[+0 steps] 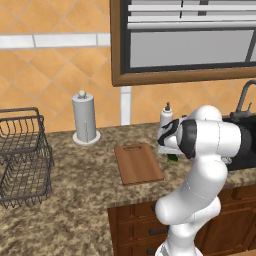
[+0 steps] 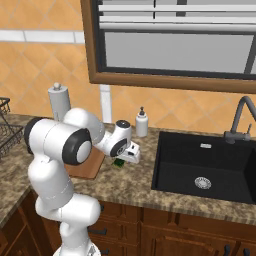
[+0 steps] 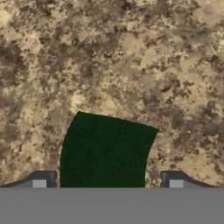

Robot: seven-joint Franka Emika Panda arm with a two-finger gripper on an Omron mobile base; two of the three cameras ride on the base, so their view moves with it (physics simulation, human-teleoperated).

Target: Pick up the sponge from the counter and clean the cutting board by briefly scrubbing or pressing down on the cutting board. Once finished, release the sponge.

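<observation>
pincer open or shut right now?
Open: in the hand view its fingertips stand apart on either side of the sponge, which lies on the counter.

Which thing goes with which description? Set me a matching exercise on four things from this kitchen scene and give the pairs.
Things:
1. sponge
2. cutting board
3. wire basket
4. sink

Descriptions:
A. black basin set into the counter, below a dark tap
B. dark green, on the granite between the spread fingertips of the gripper
C. dark wire, at the far left of the counter
D. reddish-brown wood, lying flat, handle slot toward the wall

Pairs: 1-B, 2-D, 3-C, 4-A
</observation>
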